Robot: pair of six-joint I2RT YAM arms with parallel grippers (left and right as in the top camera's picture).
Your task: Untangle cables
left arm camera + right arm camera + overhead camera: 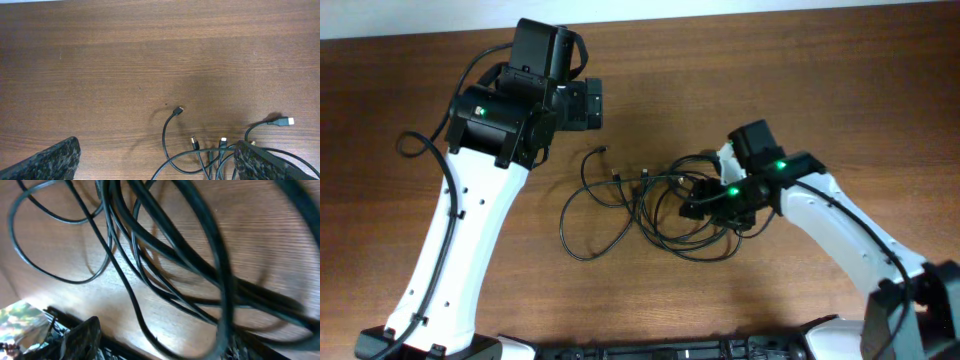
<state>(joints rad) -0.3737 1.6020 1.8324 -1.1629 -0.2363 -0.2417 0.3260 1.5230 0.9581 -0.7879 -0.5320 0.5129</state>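
Note:
The cables (645,205) are several thin black cords lying in a tangled heap of loops on the wooden table, with small plugs pointing toward the far side. My left gripper (582,105) hovers beyond the heap, open and empty. In the left wrist view its fingers (155,170) are spread wide, and the cables' plug ends (194,141) lie below between them. My right gripper (705,205) is low at the right side of the heap. In the right wrist view it (160,347) looks open, with blurred cable strands (150,255) close up and one strand crossing between its fingers.
The wooden table (820,80) stretches around the heap. A thicker black wire (420,145) fixed to the left arm loops out at the left. A dark base edge (650,350) runs along the near side.

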